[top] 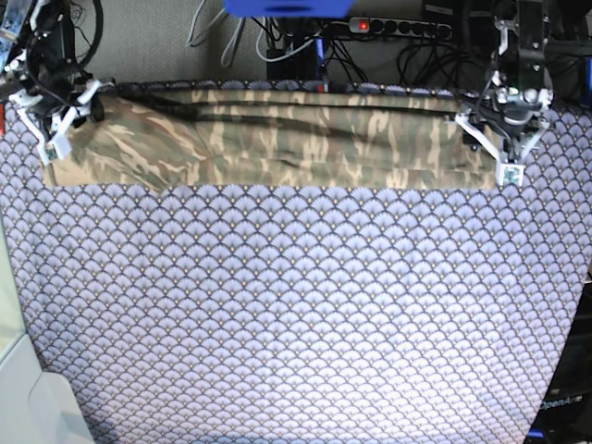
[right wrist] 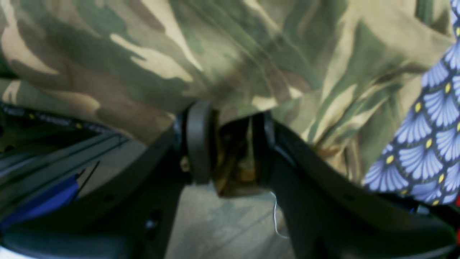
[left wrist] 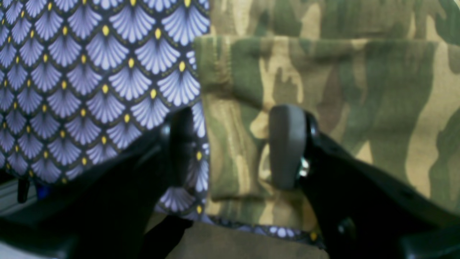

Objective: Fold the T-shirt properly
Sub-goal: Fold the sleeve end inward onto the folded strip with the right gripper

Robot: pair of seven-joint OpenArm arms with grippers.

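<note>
The camouflage T-shirt [top: 277,143] lies as a long folded strip along the far edge of the table. My right gripper [top: 57,129], at the strip's left end in the base view, is part open at the cloth; the wrist view shows a gap between the gripper's [right wrist: 231,151] pads. My left gripper [top: 504,155] is at the strip's right end. In its wrist view the left gripper [left wrist: 233,151] is open, its jaws straddling the shirt's [left wrist: 323,90] folded edge, with one finger [left wrist: 287,147] over the cloth and the other over the tablecloth.
The purple-white scallop tablecloth [top: 296,314] covers the whole table. Behind the far edge are cables and a power strip [top: 398,28]. The table edge drops off just behind the shirt [right wrist: 222,223].
</note>
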